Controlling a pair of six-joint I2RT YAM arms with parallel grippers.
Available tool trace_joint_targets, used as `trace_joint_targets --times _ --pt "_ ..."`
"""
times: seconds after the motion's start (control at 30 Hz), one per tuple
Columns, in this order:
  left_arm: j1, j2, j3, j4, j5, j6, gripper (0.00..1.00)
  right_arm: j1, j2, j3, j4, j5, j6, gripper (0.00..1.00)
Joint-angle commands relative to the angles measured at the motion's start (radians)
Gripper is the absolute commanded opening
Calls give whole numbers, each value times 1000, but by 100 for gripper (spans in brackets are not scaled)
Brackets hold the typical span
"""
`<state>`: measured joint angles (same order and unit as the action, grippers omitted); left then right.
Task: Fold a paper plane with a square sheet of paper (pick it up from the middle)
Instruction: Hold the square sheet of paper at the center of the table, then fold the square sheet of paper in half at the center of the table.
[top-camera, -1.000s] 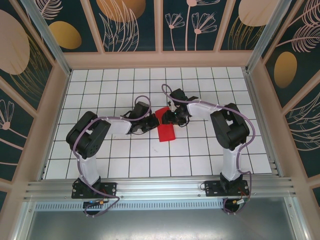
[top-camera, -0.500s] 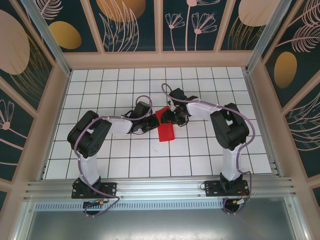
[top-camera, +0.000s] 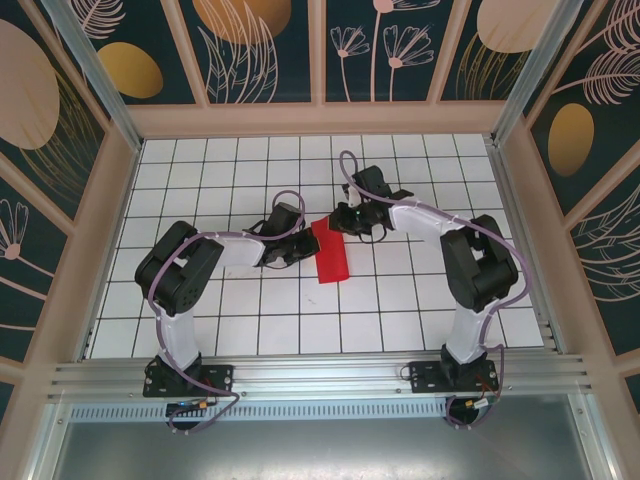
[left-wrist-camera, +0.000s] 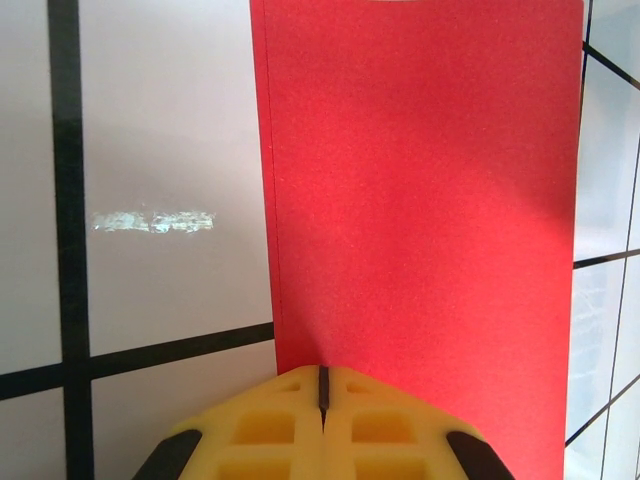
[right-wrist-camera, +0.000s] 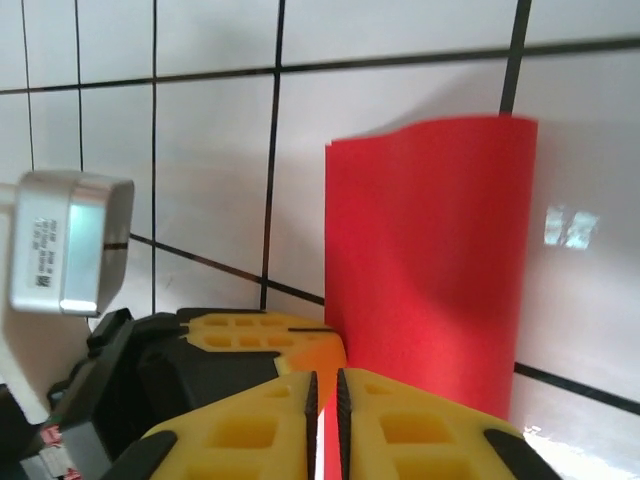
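Note:
The square sheet of paper lies folded into a narrow red strip on the white grid table. My left gripper is at the strip's left side. Its yellow fingers are shut, and the tips touch the near edge of the paper. My right gripper is at the strip's far end, its jaws drawn together to a thin slit. The paper's edge shows through that slit, and I cannot tell if it is pinched. The strip's far end in the right wrist view curls up slightly.
The left gripper's yellow finger and its grey camera box sit close beside my right fingers. Wooden walls ring the table. Open tiles lie in front of the paper and at the back.
The right gripper has shifted toward the back end of the paper and its jaws have closed. The right elbow swung outward. The red paper lies much as before. The left arm stayed put.

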<state>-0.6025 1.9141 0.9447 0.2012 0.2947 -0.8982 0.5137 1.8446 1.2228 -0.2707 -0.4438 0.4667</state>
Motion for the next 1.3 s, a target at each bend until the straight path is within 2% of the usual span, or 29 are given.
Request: trace_joint_targets --times 0.0,0.47,0.87,1.07,1.27 --pt "-4 51 -8 -105 -46 24 0 -4 37 -35 51 -67 16 15" --pt "-5 71 -8 -105 -42 28 0 -38 84 -171 117 -52 2 17" --pt "-5 78 -10 -105 -40 36 0 -53 118 -199 135 -64 6 20" --pt "-5 78 -9 -106 -41 38 0 -59 34 -197 150 -98 18 20" --pt "-4 78 -9 -105 -40 39 0 -59 -22 -222 190 -196 29 20"
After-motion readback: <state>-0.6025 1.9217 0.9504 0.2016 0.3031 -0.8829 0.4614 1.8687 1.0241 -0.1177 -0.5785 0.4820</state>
